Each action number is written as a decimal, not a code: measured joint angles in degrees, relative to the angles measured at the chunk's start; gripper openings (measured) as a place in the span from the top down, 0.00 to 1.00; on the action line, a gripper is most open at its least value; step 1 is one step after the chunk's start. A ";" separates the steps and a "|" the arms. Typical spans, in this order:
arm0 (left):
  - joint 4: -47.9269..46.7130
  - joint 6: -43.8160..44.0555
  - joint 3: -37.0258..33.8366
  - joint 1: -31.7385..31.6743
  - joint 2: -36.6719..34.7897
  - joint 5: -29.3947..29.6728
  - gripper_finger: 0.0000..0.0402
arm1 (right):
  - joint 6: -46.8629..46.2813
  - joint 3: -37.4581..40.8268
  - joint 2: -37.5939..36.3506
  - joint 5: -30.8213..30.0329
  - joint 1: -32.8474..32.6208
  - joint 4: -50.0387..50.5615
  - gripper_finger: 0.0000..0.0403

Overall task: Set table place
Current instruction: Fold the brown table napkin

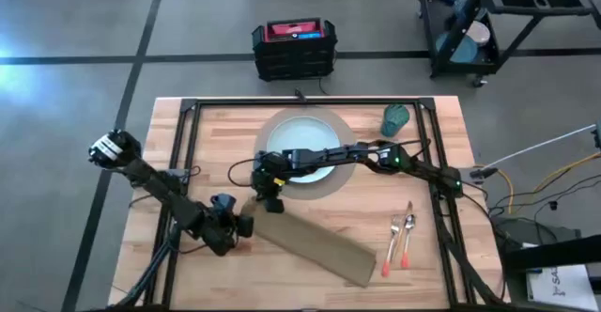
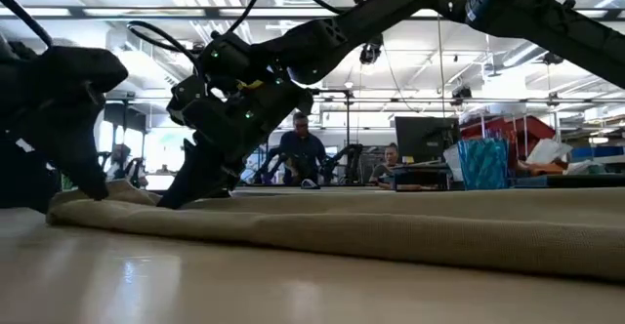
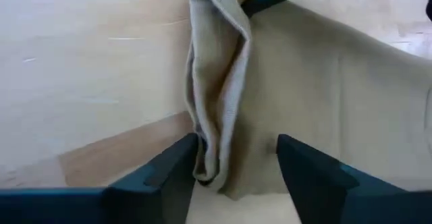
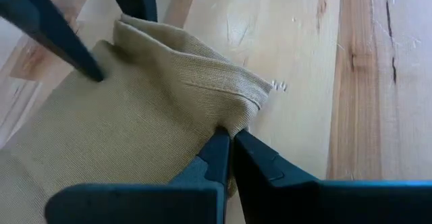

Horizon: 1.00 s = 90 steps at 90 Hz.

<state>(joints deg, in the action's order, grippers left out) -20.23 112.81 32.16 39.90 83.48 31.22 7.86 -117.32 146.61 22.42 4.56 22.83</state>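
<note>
A tan napkin (image 1: 315, 241) lies as a long slanted strip on the table's near half. My left gripper (image 1: 239, 226) stands open at its left end, and my right gripper (image 1: 272, 204) is shut on the cloth just beyond it. The pale blue plate (image 1: 291, 133) sits on the round tan mat (image 1: 331, 182) at the far middle, partly under my right arm. The teal cup (image 1: 396, 119) stands at the far right. The orange-handled fork and spoon (image 1: 400, 237) lie side by side at the near right. My left gripper points down over the napkin's left end, its fingers spread wide. One fingertip (image 4: 94, 72) rests on top of the cloth and the other (image 3: 179, 166) stands against the bunched fold (image 3: 212, 136) at the edge. The napkin lies on the table. My right gripper pinches a raised fold at the napkin's far left corner (image 4: 236, 119) between its two shut fingers. The fingers slant down from the table's far right. The cloth puckers up at the pinch, and the rest of it lies flat on the table.
Black frame rails (image 1: 188, 152) run along the tabletop's left, far and right sides. A black case (image 1: 294, 47) sits on the floor beyond the far edge, and a black cart (image 1: 507, 21) stands at the far right. People (image 2: 298, 153) sit in the room behind.
</note>
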 joint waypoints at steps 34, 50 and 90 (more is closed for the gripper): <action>-1.80 -5.28 -0.12 -0.04 -0.25 1.89 0.99 | -0.88 -0.69 0.04 -0.07 -0.05 -1.01 1.00; -3.92 -12.32 1.56 -0.07 -3.17 5.47 1.00 | -0.56 -4.33 0.11 -2.39 -0.20 2.22 1.00; -47.58 -19.06 21.30 -0.07 -11.70 4.16 1.00 | 3.66 -17.54 -1.59 -10.66 -0.21 10.49 1.00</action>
<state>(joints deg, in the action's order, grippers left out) -67.82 93.76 53.46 39.83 71.78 35.38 11.51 -134.85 145.02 11.76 4.35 33.32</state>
